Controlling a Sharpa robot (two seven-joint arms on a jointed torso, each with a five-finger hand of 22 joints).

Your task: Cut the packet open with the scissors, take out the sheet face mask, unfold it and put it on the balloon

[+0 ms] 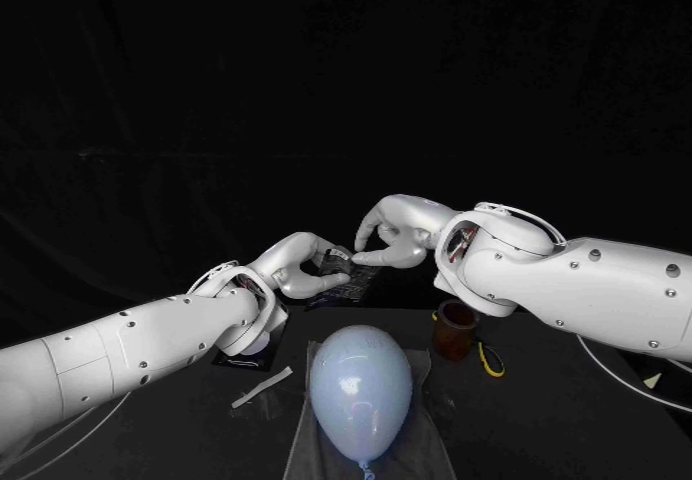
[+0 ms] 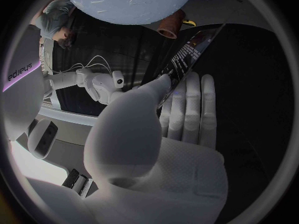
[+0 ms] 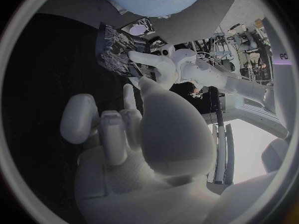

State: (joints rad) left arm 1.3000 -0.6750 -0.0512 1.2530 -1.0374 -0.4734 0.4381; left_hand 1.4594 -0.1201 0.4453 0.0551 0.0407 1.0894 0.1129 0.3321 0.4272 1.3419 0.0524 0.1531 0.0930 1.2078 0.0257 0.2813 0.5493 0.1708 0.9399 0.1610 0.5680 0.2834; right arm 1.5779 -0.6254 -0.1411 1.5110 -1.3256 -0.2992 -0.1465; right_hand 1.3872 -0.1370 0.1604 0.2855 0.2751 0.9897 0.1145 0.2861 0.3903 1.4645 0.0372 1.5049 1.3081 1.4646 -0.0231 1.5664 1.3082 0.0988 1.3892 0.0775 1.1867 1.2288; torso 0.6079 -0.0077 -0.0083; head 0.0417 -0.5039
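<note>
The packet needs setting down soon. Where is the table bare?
Bare table lies right of the balloon, nearer than the scissors. Crowded: around the brown cup and by the cut strip beside the left arm.

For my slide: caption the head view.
Left hand holds the packet, right hand close beside it, beyond the pale balloon.

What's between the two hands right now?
The packet, held by the left hand; the right hand is close beside it. The head view shows it.
</note>
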